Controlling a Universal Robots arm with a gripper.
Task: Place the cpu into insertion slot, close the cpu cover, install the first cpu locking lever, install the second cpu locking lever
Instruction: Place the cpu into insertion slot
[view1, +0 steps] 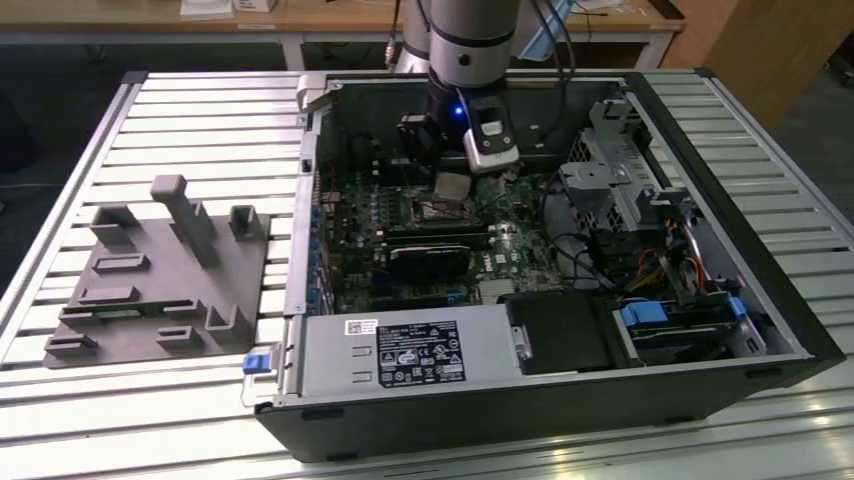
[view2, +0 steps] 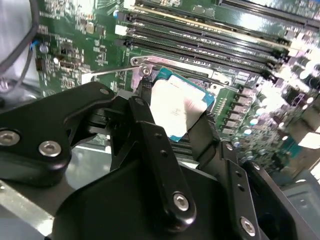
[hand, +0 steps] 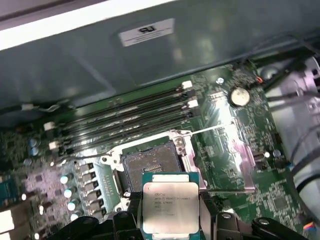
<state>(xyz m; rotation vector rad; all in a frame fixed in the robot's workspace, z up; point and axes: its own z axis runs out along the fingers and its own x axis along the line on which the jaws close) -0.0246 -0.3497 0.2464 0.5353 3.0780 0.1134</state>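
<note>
Open computer case (view1: 534, 400) lying on a slatted table (view1: 200, 110), side panel off. Inside: green motherboard (view1: 400, 250); white-labelled power supply box (view1: 400, 355) along the near edge; a black box-shaped unit (view1: 567, 335) just beside it; drive bays (view1: 627, 190) with cables toward the exterior view's right. On the table at the exterior view's left, well apart from the case, a grey holder block (view1: 160, 270) with upright posts.

Reaching down into the case, the gripper (view1: 454, 178), clamped on the cpu (view1: 453, 187). In both wrist views, black fingers (hand: 127, 225) (view2: 150, 135) pressing on two opposite edges of the chip (hand: 170, 207) (view2: 177, 107), silvery top showing. Held just above the board, not seated.

Close beyond the chip in the first wrist view, the insertion slot (hand: 150, 162), dark centre uncovered, near the long memory slots (hand: 125, 117). Beside the slot, the cpu cover (hand: 244, 159), swung open off the socket, with a thin locking lever (hand: 220, 129) along its edge.
</note>
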